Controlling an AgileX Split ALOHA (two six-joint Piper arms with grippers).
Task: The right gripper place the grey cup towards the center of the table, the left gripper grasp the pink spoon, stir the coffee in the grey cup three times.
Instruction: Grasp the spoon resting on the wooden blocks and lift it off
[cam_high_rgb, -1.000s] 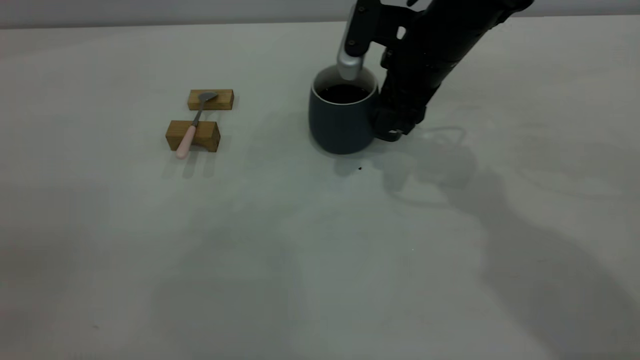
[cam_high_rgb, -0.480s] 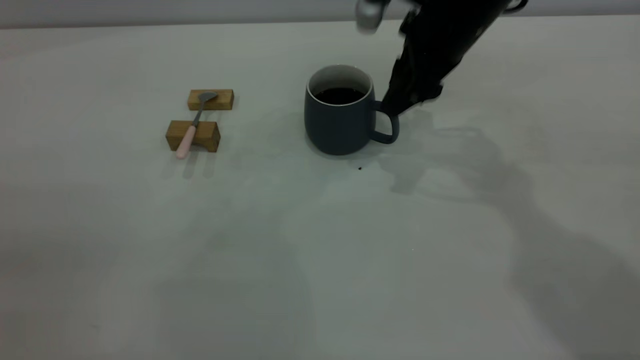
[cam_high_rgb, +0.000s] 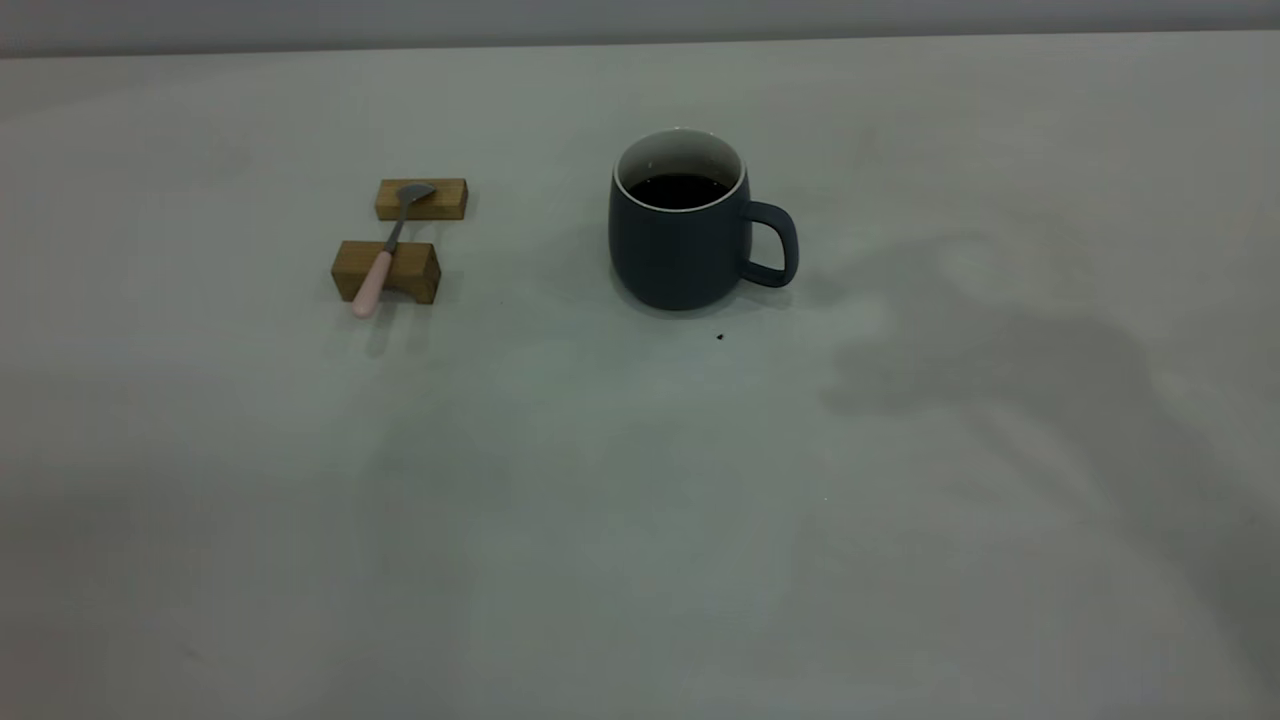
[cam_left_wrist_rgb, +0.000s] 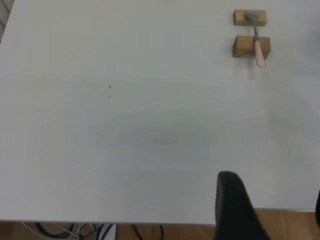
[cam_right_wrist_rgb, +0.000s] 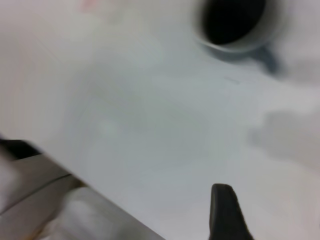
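Jaws of both grippers: part open. Grey cup (cam_high_rgb: 680, 240) with coffee (cam_high_rgb: 680, 189) stands mid-counter (cam_high_rgb: 600, 500); pink spoon (cam_high_rgb: 385, 250) lies across two wooden blocks (cam_high_rgb: 386, 270).

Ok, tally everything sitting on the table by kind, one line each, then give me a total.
Grey cup, holding coffee: 1
Pink spoon: 1
Wooden blocks, with the spoon lying across both: 2
Total: 4 things on the table.
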